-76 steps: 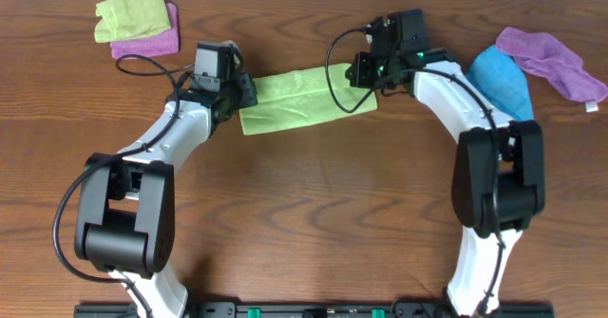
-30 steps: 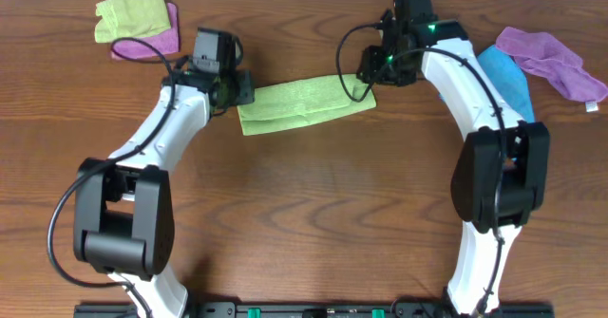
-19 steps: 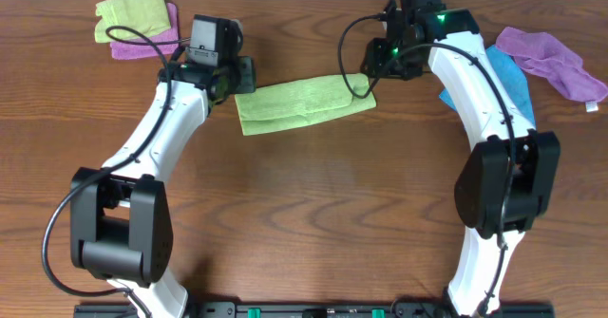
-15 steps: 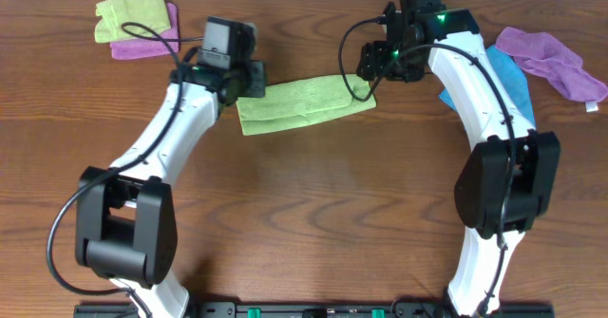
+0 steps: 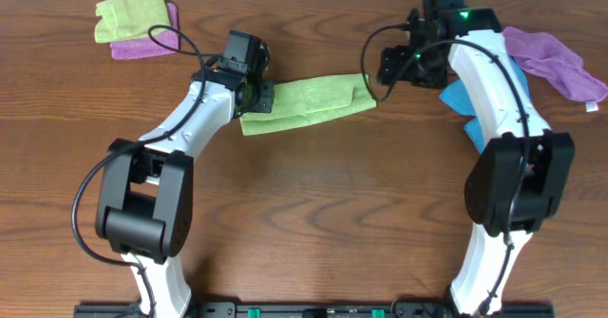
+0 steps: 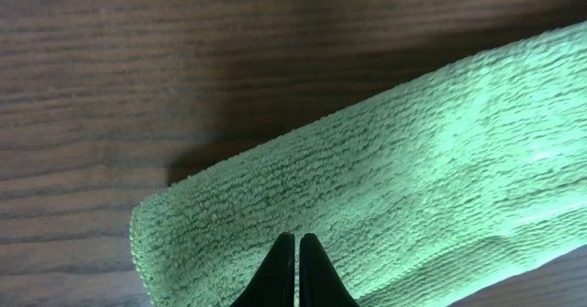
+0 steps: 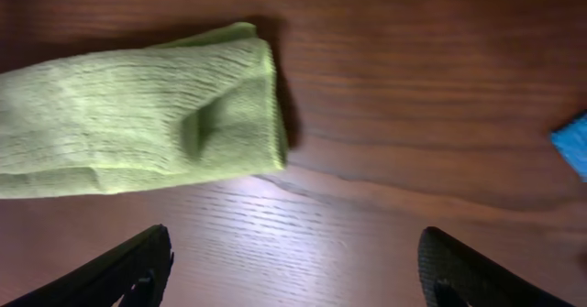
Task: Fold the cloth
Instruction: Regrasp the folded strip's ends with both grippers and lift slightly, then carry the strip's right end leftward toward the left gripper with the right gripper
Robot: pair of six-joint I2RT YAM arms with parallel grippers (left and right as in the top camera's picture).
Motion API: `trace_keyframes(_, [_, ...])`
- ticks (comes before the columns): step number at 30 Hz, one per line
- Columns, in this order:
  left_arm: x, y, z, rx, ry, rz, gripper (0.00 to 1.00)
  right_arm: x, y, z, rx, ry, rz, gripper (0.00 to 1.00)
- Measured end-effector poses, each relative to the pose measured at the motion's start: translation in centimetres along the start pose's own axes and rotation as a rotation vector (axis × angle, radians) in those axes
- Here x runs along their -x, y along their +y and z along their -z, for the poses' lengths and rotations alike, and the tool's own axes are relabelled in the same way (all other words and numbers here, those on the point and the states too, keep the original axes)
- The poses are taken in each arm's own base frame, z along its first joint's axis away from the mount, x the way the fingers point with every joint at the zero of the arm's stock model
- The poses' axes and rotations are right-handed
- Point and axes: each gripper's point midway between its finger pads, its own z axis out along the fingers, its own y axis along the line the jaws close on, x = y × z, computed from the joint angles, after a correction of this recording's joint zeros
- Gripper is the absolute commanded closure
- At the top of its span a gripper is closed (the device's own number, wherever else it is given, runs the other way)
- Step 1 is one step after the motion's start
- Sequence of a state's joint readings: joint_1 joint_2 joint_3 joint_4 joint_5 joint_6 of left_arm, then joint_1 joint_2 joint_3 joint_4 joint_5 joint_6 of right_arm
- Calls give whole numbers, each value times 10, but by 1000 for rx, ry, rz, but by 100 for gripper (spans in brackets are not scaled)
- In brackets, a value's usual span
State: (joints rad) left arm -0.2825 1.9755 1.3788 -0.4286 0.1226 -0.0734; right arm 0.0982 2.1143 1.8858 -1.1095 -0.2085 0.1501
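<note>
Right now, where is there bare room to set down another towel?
The widest bare patch of table lies between the left arm and right arm, in front of the green cloth. Crowded: the far left corner with the folded pile, the far right with the blue cloth and purple cloth.

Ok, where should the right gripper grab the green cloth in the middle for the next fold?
Probably the cloth's right short end, from above and the right. It lies flat as a long strip, that end is thick and free, and the open right gripper hangs just beside it.
</note>
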Motion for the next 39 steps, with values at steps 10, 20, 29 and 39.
trace_keyframes(10, [-9, 4, -10, 18, 35, -2, 94, 0, -2, 0, -1, 1, -2, 10])
trace_keyframes(20, [-28, 14, -34, 55, 100, -15, 94, 1, -1, -1, 9, -4, 58, 4])
trace_keyframes(29, [-27, 16, -34, 63, 100, -20, 94, 1, 5, -33, 233, -51, 45, 4])
trace_keyframes(39, [-27, 17, -34, 64, 101, -16, 94, -6, 27, -48, 427, -40, 25, 7])
